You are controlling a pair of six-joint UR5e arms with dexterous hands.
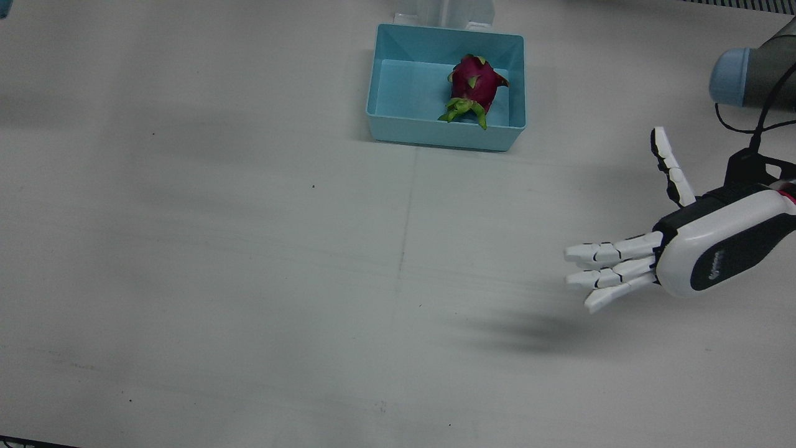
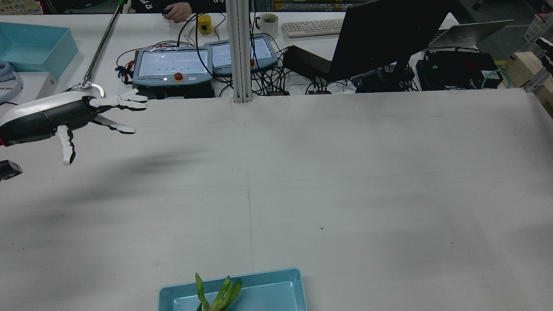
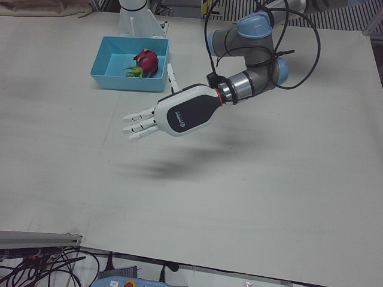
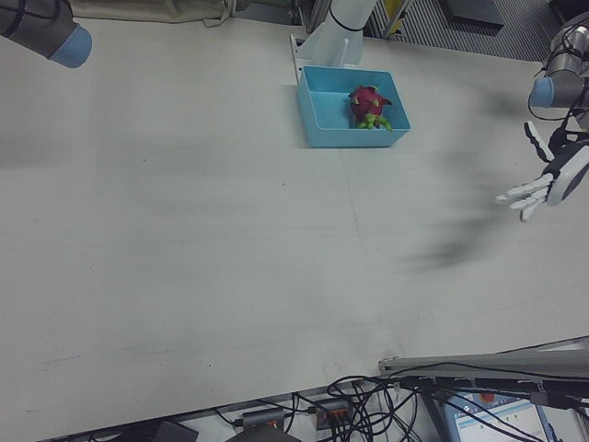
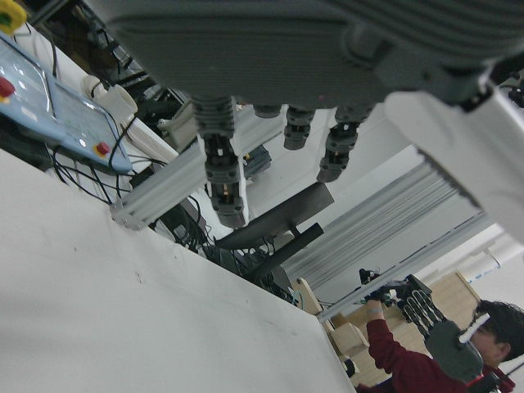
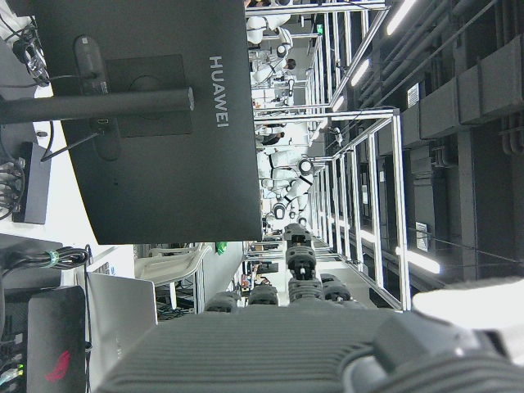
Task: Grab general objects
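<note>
A magenta dragon fruit with green leafy scales (image 1: 472,87) lies in a shallow light-blue rectangular plastic bin (image 1: 385,118) at the top centre of the front view, resting toward the bin's right half with its green tips pointing at the lower wall. In the rear view only those green tips and the bin's rim show, at the bottom edge.

The white-and-black left hand (image 1: 659,249) hovers above the white table (image 1: 249,280) at the right edge of the front view, well apart from the bin, its shadow on the surface below it. Its fingers (image 1: 606,252) are spread and stretched out straight, clasping nothing, with the thumb raised away from the others. The left-front view shows the same empty hand at mid-frame, lower right of the bin.

The right hand shows in the left hand's camera, its fingers stretched out, and in its own camera, as a dark ribbed body (image 6: 262,344) along the bottom; whether its fingers are released or clenched cannot be told there.
</note>
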